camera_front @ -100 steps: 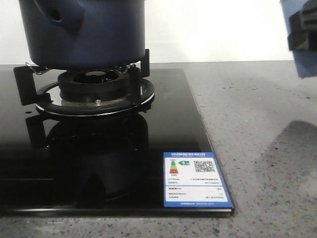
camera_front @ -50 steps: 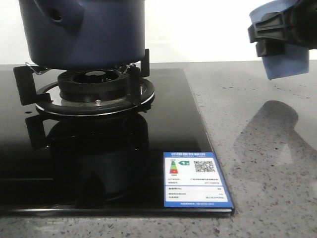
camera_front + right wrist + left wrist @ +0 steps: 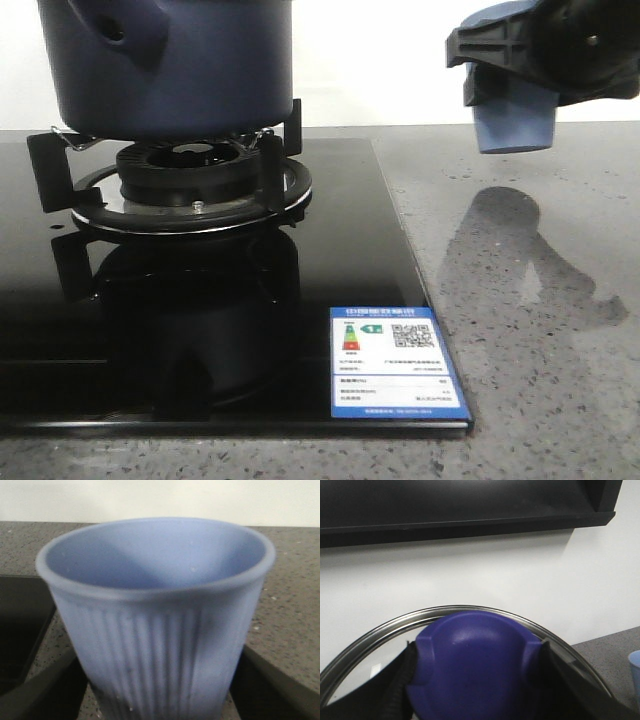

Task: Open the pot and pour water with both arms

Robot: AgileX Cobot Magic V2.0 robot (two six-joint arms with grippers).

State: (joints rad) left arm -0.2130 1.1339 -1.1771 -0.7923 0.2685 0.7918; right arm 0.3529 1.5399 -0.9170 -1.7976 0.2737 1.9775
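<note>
The dark navy pot (image 3: 170,65) stands on the burner at the upper left of the front view; its top is cut off by the frame. High at the right, my right gripper (image 3: 512,62) is shut on a pale blue ribbed cup (image 3: 515,125), well above the counter. In the right wrist view that cup (image 3: 155,605) fills the space between the fingers of the right gripper (image 3: 157,690). My left gripper (image 3: 477,680) is shut on the lid's blue knob (image 3: 475,660). The lid's steel rim (image 3: 380,630) shows against a white wall. The left arm is outside the front view.
A black glass hob (image 3: 200,330) carries the burner stand (image 3: 190,185) and a blue label (image 3: 397,362) at its front right corner. Grey speckled counter (image 3: 540,330) lies to the right. A dark shelf (image 3: 460,505) hangs over the left wrist view.
My right gripper has carried the cup leftward, closer to the pot, and its shadow on the counter has followed. The pot has not moved.
</note>
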